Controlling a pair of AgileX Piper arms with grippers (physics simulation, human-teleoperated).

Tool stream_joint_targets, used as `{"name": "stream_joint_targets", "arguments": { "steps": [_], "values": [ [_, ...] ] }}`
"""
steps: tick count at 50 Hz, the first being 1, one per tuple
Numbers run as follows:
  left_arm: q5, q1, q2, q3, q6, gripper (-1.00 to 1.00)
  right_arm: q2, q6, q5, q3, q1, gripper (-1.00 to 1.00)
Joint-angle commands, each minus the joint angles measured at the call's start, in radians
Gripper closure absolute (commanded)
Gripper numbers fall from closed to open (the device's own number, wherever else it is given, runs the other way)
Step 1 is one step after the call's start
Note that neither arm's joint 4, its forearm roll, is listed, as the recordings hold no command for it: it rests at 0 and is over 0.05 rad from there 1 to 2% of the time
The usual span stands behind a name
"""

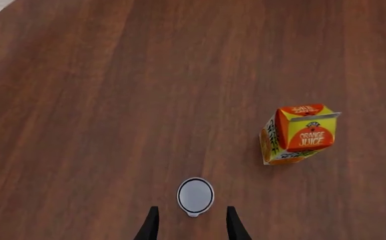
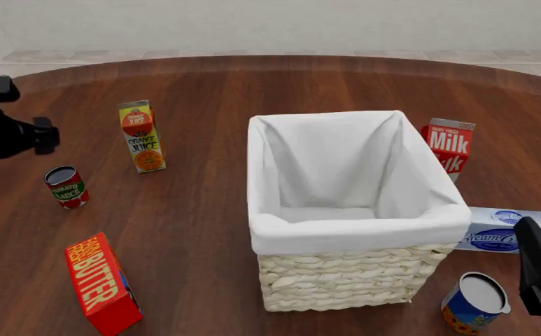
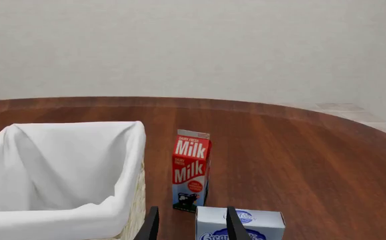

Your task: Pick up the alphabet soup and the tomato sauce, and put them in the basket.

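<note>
Front view shows the alphabet soup (image 2: 476, 303) standing upright on the table (image 2: 205, 231) at the near right corner of the basket (image 2: 354, 210), its pale lid facing up, just beside the wicker wall but not touching it. The tomato sauce (image 2: 66, 187) stands upright well apart on the far left of the table, near the orange juice carton (image 2: 141, 136), which is also upright and a little farther back. The basket sits in the middle, white cloth lining folded over its rim, and nothing can be seen inside it. A red butter box (image 2: 102, 283) lies tilted at the near left. Behind the basket's right side a milk carton (image 2: 449, 147) stands upright, and a cream cheese box (image 2: 508, 229) lies flat between it and the soup can. The right gripper (image 3: 191, 225) hangs just beside the alphabet soup on its right, its two fingers spread apart and holding nothing; its wrist view looks over the cream cheese box toward the milk carton. The left gripper (image 1: 191, 225) hovers above the tomato sauce, fingers parted and empty, with the can's top seen between the fingertips from above.
</note>
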Motion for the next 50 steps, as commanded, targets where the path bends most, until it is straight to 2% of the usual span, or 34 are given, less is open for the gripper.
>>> {"name": "stream_joint_targets", "arguments": {
  "steps": [1,15,38,50],
  "values": [
    [-0.04,-0.002,0.057,-0.001,0.023,-1.0,0.002,0.002,-0.002,0.0,0.0,-1.0],
    [-0.083,0.008,0.11,0.015,0.029,-1.0,0.008,0.002,-0.008,0.0,-0.002,-1.0],
    [-0.138,-0.012,0.177,0.035,-0.004,-1.0,0.008,0.001,-0.009,0.0,-0.002,-1.0],
    [-0.163,-0.005,0.205,0.042,0.013,-1.0,0.005,0.001,-0.006,0.0,-0.001,-1.0]
  ]
}}
